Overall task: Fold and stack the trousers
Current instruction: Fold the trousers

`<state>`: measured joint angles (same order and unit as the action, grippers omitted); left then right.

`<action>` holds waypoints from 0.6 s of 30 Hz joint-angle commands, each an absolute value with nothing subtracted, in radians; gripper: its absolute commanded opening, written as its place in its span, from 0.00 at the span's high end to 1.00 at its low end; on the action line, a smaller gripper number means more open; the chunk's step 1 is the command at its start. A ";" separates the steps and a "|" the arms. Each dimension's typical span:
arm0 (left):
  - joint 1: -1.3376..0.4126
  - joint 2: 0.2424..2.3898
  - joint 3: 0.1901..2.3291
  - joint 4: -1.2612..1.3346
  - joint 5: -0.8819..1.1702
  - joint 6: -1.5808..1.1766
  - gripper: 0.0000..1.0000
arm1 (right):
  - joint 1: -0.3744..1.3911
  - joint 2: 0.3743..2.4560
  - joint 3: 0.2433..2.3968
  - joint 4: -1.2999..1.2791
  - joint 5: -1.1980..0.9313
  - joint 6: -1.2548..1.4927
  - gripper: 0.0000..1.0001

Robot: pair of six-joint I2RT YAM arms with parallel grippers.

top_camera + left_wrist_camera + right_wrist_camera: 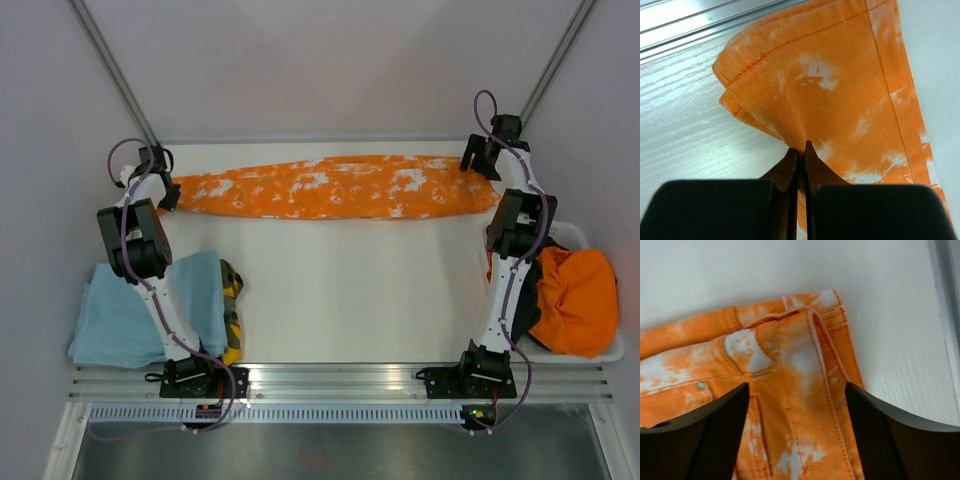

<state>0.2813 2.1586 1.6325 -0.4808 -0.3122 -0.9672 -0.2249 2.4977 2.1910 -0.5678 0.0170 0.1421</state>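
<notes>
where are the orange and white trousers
Top view: the orange and white trousers lie stretched along the far edge of the table, between the left end effector and right end effector.

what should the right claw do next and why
Probably lift the right claw clear of the waistband: it hangs open over that end of the trousers, while the left claw is shut on the hem.

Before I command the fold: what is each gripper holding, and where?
The left gripper is shut on the orange trousers, pinching fabric near the leg hem. The right gripper is open over the waistband end, holding nothing.
</notes>
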 commanded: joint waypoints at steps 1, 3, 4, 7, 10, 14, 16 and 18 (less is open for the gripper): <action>0.296 2.095 1.649 -0.391 -0.304 -0.821 0.98 | -0.238 2.436 2.321 -0.629 -0.178 0.081 0.07; 0.295 2.106 1.666 -0.344 -0.266 -0.770 0.98 | -0.239 2.393 2.310 -0.623 -0.140 0.081 0.02; 0.296 2.111 1.680 -0.344 -0.237 -0.758 0.98 | -0.241 2.379 2.303 -0.621 -0.121 0.078 0.02; 0.295 2.140 1.738 -0.386 -0.213 -0.736 0.97 | -0.250 2.342 2.254 -0.627 -0.062 0.064 0.02; 0.295 2.122 1.741 -0.399 -0.209 -0.727 0.84 | -0.262 2.342 2.212 -0.673 -0.055 0.072 0.02; 0.298 2.069 1.726 -0.429 -0.262 -0.718 0.31 | -0.267 2.342 2.122 -0.696 -0.052 0.086 0.02; 0.308 2.050 1.726 -0.446 -0.282 -0.713 0.24 | -0.268 2.341 2.079 -0.696 -0.055 0.104 0.02; 0.322 2.042 1.724 -0.477 -0.284 -0.732 0.16 | -0.268 2.336 2.062 -0.687 -0.072 0.117 0.02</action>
<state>0.2966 2.1300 1.7027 -0.4435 -0.2386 -0.7525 -0.2649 2.3558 2.0895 -0.6662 -0.0666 0.0948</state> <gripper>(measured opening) 0.818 0.979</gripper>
